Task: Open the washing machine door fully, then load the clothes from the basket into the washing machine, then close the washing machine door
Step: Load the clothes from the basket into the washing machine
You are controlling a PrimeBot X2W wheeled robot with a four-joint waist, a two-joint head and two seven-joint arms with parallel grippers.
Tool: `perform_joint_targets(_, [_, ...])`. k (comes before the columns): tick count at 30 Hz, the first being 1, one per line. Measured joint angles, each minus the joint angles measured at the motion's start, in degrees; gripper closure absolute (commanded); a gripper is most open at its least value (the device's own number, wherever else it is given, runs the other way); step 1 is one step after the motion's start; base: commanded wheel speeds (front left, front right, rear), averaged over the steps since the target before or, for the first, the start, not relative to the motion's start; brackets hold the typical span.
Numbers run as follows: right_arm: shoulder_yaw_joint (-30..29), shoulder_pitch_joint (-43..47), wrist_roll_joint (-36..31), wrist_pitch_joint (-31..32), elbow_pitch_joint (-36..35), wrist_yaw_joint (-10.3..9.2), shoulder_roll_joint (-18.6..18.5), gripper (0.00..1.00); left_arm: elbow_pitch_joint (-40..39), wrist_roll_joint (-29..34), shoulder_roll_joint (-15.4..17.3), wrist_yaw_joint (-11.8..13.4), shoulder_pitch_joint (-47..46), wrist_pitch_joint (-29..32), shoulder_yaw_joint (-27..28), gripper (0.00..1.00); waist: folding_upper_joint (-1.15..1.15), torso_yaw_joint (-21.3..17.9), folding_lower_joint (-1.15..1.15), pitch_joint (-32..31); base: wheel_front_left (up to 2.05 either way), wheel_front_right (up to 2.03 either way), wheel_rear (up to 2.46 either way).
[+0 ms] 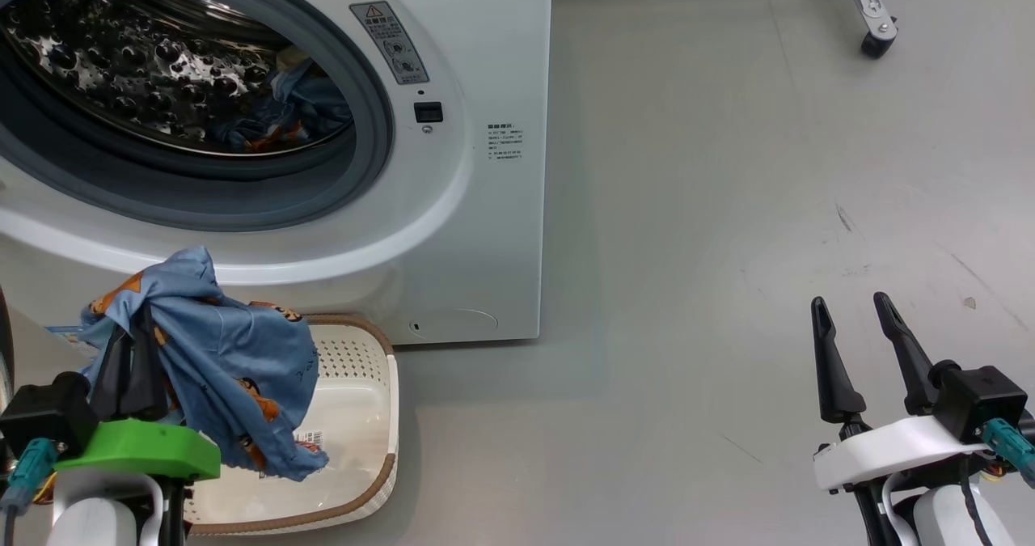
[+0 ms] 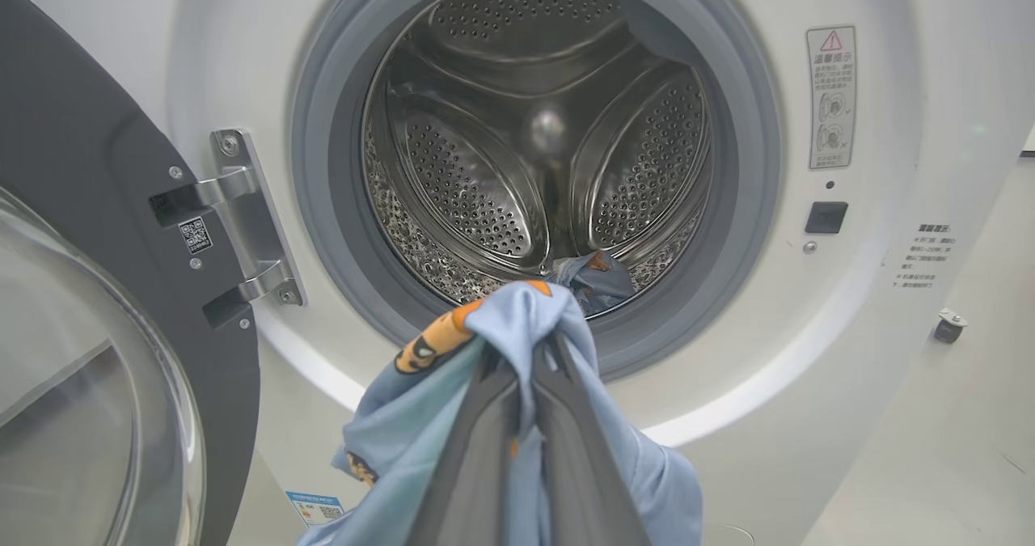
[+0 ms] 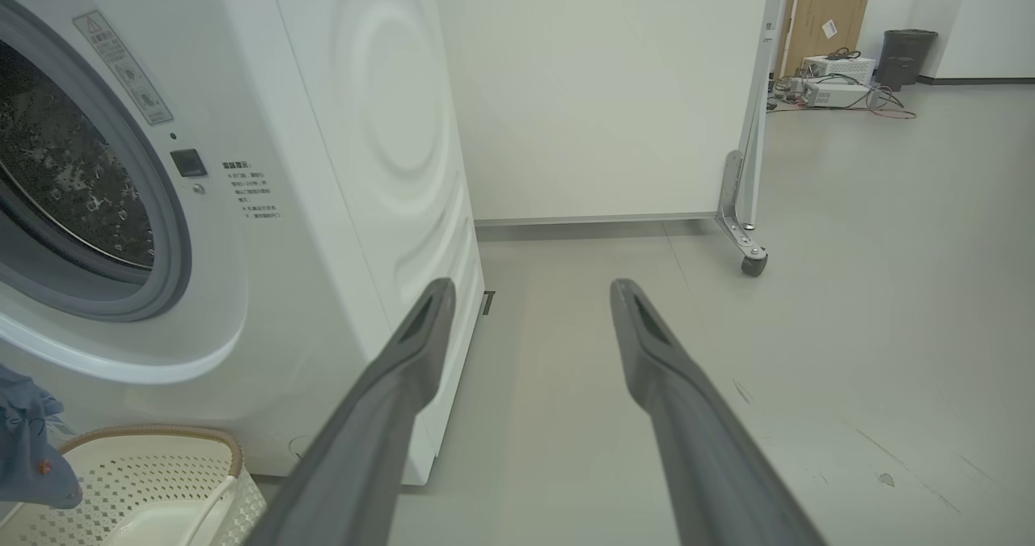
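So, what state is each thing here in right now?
washing machine door, swung open.
washing machine, open, a blue cloth lying in its drum.
blue garment, lifted, hanging from the left fingers.
basket, on the floor, bare where visible.
left fingers, shut on the blue garment.
right fingers, open, holding nothing.

Probably a test lab: bare grey floor [image 3: 889, 287], wheeled white partition [image 3: 606, 85], cabled electronics boxes [image 3: 837, 81] on the floor, freestanding washing machine [image 3: 323, 166].

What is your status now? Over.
Left gripper shut on light blue printed garment, above cream perforated basket. Right gripper open, empty. Black round door open; nothing blocks steel drum of white washing machine.
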Motion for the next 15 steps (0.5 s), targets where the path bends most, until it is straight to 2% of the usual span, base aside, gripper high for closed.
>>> perform_joint_targets(15, [0.3, 0.2, 0.0, 0.0, -0.7, 0.00, 0.0, 0.00, -2.8, 1.4, -1.2, 0.0, 2.5, 0.0, 0.7, 1.00, 0.00, -0.1, 0.00, 0.3, 0.00, 0.00, 0.00])
